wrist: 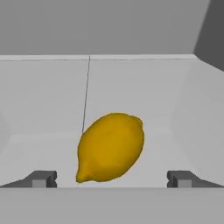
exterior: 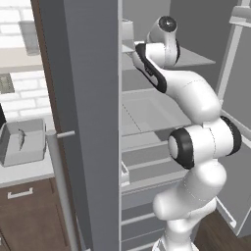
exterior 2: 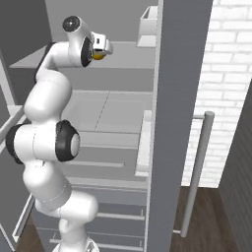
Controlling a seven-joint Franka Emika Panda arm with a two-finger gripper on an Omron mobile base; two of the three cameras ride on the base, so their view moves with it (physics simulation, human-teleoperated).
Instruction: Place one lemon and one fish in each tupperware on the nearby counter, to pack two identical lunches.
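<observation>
Hovering the gripper (wrist: 112, 178) inside the open fridge, jaws spread wide on either side of a lemon (wrist: 110, 148) lying on a shelf (wrist: 43, 148); I'm seeing a fish (exterior: 22, 138) sitting in the tupperware (exterior: 20, 142) on the counter (exterior: 27, 172).

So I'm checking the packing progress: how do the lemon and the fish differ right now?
The lemon is plump and bright yellow; the fish is slender and grey. The lemon lies on a grey shelf between the tips of the open gripper; the fish already lies in a tupperware on the counter.
</observation>
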